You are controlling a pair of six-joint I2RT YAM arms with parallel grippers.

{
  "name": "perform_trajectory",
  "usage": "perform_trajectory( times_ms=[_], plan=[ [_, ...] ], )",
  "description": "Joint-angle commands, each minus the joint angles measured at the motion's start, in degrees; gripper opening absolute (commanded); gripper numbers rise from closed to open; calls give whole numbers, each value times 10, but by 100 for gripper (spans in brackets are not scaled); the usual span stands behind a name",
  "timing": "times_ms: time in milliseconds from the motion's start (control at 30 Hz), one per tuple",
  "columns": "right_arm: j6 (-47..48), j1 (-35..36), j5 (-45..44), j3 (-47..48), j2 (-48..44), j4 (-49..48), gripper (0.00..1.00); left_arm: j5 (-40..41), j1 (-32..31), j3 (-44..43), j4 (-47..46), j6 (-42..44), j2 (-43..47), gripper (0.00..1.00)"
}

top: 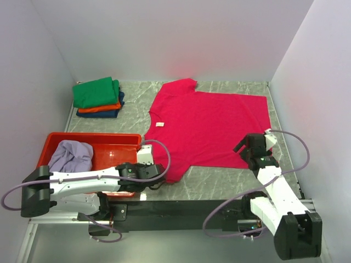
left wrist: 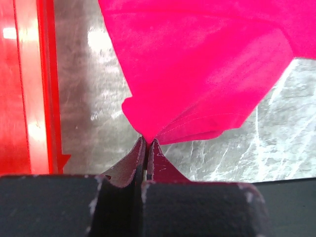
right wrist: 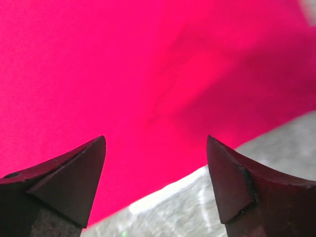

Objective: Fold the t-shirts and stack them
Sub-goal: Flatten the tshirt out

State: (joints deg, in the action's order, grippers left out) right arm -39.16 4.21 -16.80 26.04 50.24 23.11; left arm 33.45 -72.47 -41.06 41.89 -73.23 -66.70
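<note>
Flat on tabletop point(top: 219, 183): pink shirt point(top: 211, 126). Left claw point(left wrist: 146, 142) pinched shut on its near sleeve corner. Right claw point(right wrist: 155, 148) gapes over the hem corner, empty. Likely starting the first fold; next, right should close on hem, then both lift together.

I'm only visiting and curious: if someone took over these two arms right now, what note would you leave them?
Left gripper: shut on the edge of the crimson-pink t-shirt's near sleeve.
Right gripper: open over that shirt's near hem corner, holding nothing.
The pink shirt lies spread flat on the table, not yet folded.
Done: green t-shirt, orange t-shirt and dark blue t-shirt are folded and stacked at the far left.
Left: fold and stack the pink one, then the lavender t-shirt crumpled in the red tray.
</note>
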Motion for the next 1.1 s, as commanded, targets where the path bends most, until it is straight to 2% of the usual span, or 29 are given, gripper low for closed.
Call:
perform_trajectory(
  times_ms=[0, 67, 133, 467, 767, 1067],
  plan=[
    [-29, -39, -36, 27, -15, 23, 91, 0, 16, 16, -49, 63, 36, 1],
    [-53, -69, -62, 29, -31, 54, 97, -6, 22, 22, -59, 90, 53, 1],
    [-89, -82, -88, 22, -43, 71, 100, -14, 29, 26, -66, 112, 61, 1],
    [-177, -165, -100, -10, -79, 99, 100, -35, 58, 25, -76, 174, 96, 1],
    [-251, -190, -161, 15, -8, 144, 100, -51, 64, 20, -86, 206, 112, 1],
    [-234, -224, -206, 27, 9, 142, 100, -73, 69, 19, -117, 237, 95, 1]
  ],
)
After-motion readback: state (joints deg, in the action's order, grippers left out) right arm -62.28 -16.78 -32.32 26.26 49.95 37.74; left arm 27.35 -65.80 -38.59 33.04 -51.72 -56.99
